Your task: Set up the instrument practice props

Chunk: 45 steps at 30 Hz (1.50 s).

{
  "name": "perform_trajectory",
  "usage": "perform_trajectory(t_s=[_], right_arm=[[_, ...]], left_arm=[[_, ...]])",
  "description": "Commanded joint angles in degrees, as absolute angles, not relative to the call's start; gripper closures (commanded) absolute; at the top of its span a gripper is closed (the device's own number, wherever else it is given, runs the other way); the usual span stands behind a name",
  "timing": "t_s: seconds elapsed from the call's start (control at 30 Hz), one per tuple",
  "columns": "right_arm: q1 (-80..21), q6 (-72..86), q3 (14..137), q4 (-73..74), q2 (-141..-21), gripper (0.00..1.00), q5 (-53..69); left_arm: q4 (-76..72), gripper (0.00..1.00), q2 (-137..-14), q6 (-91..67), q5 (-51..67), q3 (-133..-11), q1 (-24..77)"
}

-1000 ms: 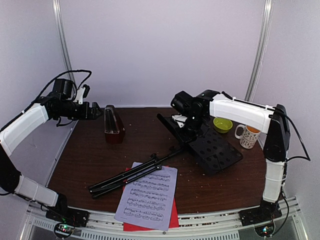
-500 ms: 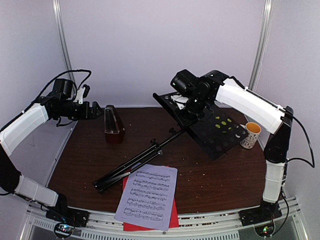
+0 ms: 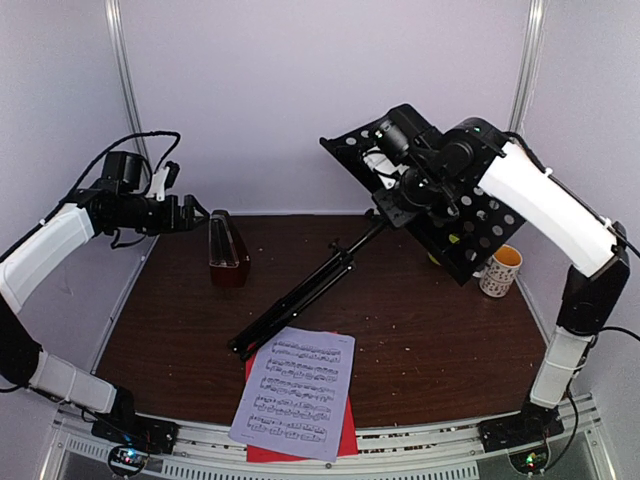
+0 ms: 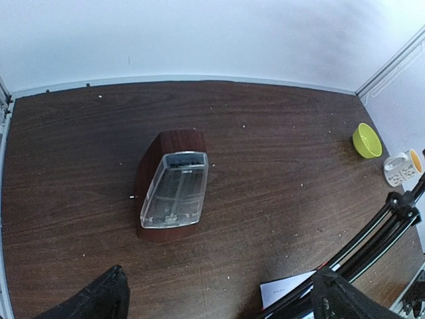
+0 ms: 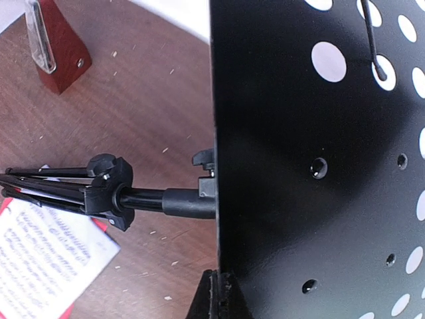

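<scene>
The black music stand has its perforated desk [image 3: 470,215] raised in the air. Its pole and folded legs [image 3: 300,300] slant down to the table near the sheets. My right gripper [image 3: 392,175] is shut on the desk's edge; in the right wrist view its fingertips [image 5: 216,296] pinch the edge of the desk [image 5: 319,133]. The red-brown metronome [image 3: 227,250] stands at the back left. My left gripper [image 3: 190,213] is open and empty above and left of it, with the metronome [image 4: 174,189] ahead of the fingers [image 4: 99,299]. The white sheet [image 3: 297,395] lies on the red sheet [image 3: 345,435].
The spotted mug [image 3: 498,270] stands at the right, partly behind the raised desk. The green bowl [image 4: 367,139] and the mug [image 4: 403,167] show at the far right in the left wrist view. The sheets overhang the table's front edge.
My right gripper has lifted the stand's desk up off the table and to the right. The stand now tilts steeply and its leg end has slid right. The left arm has barely moved.
</scene>
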<state>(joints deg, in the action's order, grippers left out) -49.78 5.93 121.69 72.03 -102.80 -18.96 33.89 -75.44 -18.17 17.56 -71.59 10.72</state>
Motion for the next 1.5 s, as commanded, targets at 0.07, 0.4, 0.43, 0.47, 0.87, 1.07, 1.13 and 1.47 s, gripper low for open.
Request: perform_trajectory(t_s=[0.07, 0.4, 0.43, 0.47, 0.87, 1.07, 1.13, 1.47], right_arm=[[-51.29, -5.86, 127.16, 52.08, -92.08, 1.00, -38.25], [-55.69, -34.67, 124.15, 30.77, -88.75, 1.00, -44.75], [-56.10, -37.30, 124.06, 29.62, -88.93, 1.00, -44.78], [-56.47, -39.61, 123.96, 28.67, -89.06, 1.00, -44.94], [-59.23, -59.17, 115.69, 10.73, -88.28, 1.00, -48.51], [-59.80, -63.33, 114.96, 9.24, -89.30, 1.00, -50.49], [-60.01, -63.70, 114.73, 9.39, -89.62, 1.00, -50.94], [-61.33, -65.45, 108.99, 5.21, -87.86, 1.00, -50.30]], left_arm=[[31.00, 0.02, -73.16, -18.72, 19.62, -74.33, 11.05], [27.42, 0.02, -71.04, -20.76, 21.79, -73.79, 11.35], [27.24, 0.02, -70.97, -20.89, 21.86, -73.70, 11.56], [26.81, 0.02, -70.89, -21.10, 21.96, -73.52, 11.79], [13.69, 0.02, -71.41, -19.69, 15.39, -67.23, 25.35], [2.94, 0.04, -75.62, -16.82, 9.63, -64.51, 34.23], [-0.31, 0.07, -77.77, -15.76, 8.34, -64.14, 36.73], [-13.82, 0.21, -90.13, -12.22, 9.74, -66.23, 42.89]])
